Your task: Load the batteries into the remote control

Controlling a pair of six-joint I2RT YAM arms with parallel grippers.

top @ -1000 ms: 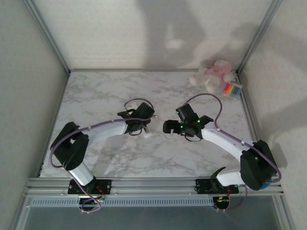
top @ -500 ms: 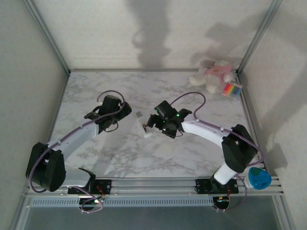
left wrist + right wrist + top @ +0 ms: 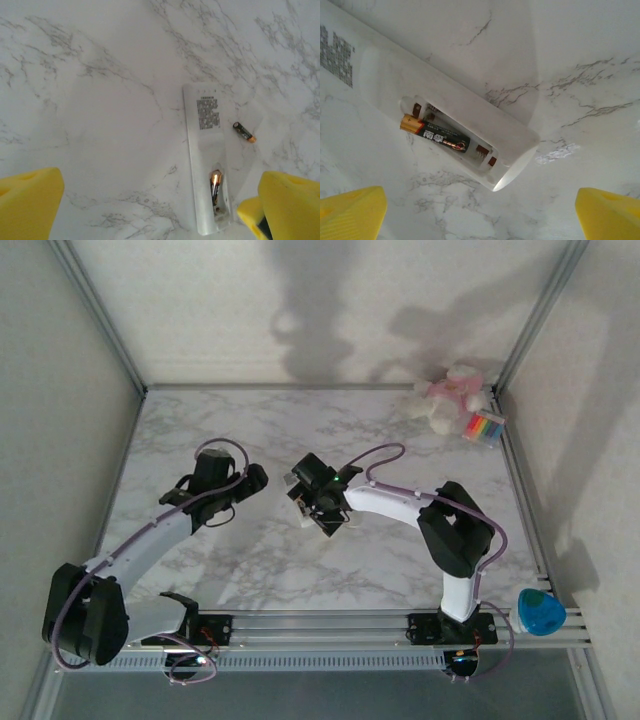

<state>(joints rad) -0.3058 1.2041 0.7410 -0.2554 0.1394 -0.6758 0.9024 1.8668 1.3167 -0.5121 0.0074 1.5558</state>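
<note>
The remote control [image 3: 445, 115] lies back up on the tabletop [image 3: 100, 100], with one battery [image 3: 436, 134] in its open slot. The other battery [image 3: 244, 132] lies loose just beside it. It could roll away if nudged, or go in backwards. The left fingers [image 3: 27, 200] and the right fingers [image 3: 350, 207] are wide apart, holding nothing. A soft toy [image 3: 448, 395] sits far off, and nothing blocks the way.
</note>
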